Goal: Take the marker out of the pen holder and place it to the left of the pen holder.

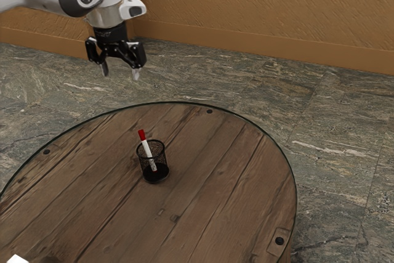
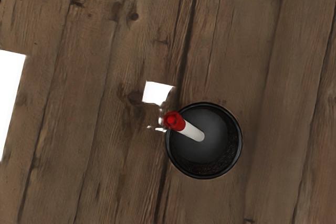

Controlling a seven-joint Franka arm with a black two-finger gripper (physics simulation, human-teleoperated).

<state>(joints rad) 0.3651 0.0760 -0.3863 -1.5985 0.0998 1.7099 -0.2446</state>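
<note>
- marker in pen holder, tilted, red cap up & sticking out past rim.
- holder upright on round wood table.
- gripper well above tabletop, pointing down, fingers spread w/ nothing btwn: released.
- step in hand, prob: approach, pre-grasp.
- next move: line up over cap, come down w/ a finger each side, close, then pull up along the lean so holder doesn't tip; set-down to its l. comes after.

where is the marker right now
In the exterior view, the marker leans in the holder on the table, its red end above the rim toward that view's left.
</note>
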